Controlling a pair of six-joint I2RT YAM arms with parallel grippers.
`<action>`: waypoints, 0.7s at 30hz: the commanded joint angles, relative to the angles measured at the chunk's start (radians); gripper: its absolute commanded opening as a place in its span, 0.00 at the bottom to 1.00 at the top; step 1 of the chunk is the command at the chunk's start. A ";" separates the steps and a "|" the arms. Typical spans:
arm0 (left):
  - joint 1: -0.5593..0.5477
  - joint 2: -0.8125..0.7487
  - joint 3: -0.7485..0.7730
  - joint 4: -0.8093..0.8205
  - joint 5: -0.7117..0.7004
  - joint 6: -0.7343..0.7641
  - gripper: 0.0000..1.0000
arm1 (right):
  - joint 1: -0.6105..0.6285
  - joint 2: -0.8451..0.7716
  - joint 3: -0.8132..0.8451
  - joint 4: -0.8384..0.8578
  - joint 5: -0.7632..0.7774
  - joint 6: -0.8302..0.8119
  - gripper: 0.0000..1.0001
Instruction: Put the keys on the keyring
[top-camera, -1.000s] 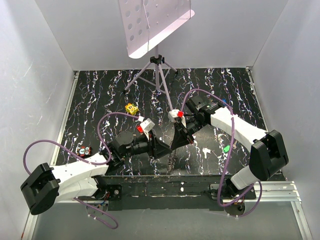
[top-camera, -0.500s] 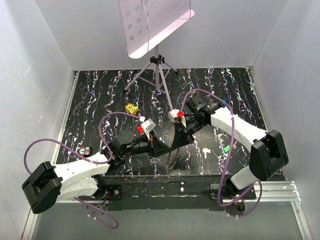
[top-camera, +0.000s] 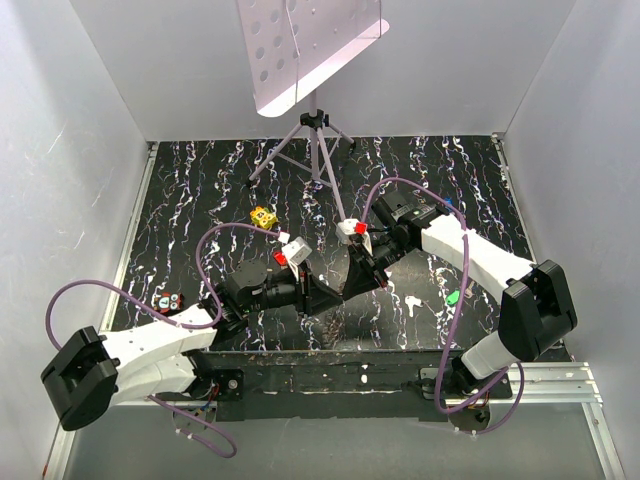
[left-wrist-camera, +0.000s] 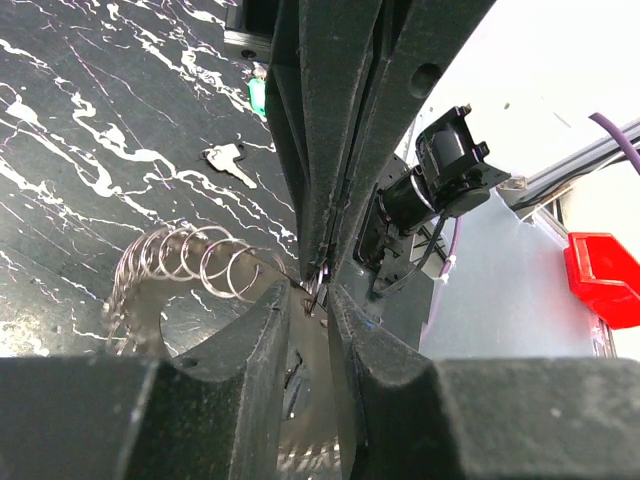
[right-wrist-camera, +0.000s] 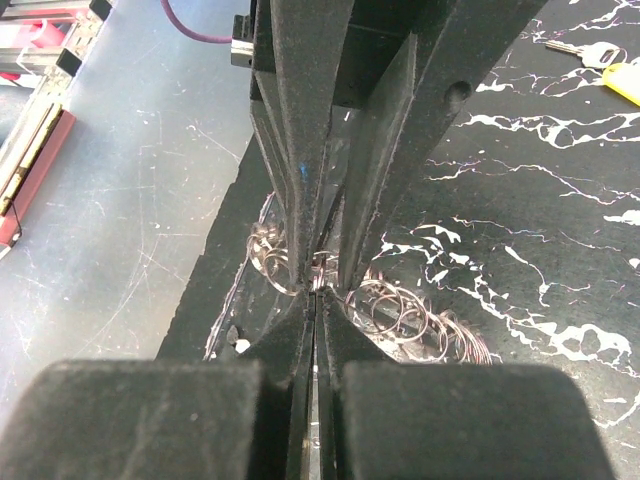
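The keyring is a wide loop of small coiled wire rings (left-wrist-camera: 185, 262), hanging in the air below my grippers; it also shows in the right wrist view (right-wrist-camera: 405, 310). My left gripper (left-wrist-camera: 312, 292) and right gripper (right-wrist-camera: 316, 290) meet tip to tip over it (top-camera: 338, 294). The right one is closed on a thin wire of the ring. The right jaws are pressed together; the left jaws keep a narrow gap. A green-headed key (top-camera: 453, 297) lies to the right, also in the left wrist view (left-wrist-camera: 257, 95), next to a plain silver key (left-wrist-camera: 228, 157). Red and black keys (top-camera: 168, 300) lie at the left.
A chunky yellow block (top-camera: 263, 216) sits left of centre. A tripod stand (top-camera: 316, 150) with a perforated plate (top-camera: 300, 40) stands at the back. A yellow piece with a silver blade (right-wrist-camera: 610, 78) shows far right. The mat's near edge (right-wrist-camera: 225, 260) drops off beside the ring.
Both grippers stay tip to tip. The left jaws have closed slightly, and the ring below the fingers shows less in the top view.
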 joint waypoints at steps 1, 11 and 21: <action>0.000 -0.030 0.030 -0.003 0.000 0.026 0.20 | 0.006 -0.006 0.017 0.008 -0.050 -0.003 0.01; -0.001 -0.007 0.032 0.026 0.047 0.033 0.00 | 0.006 -0.006 0.017 0.008 -0.051 -0.002 0.01; 0.000 -0.059 0.092 -0.159 0.038 0.210 0.00 | 0.006 -0.006 0.020 0.009 -0.050 0.006 0.06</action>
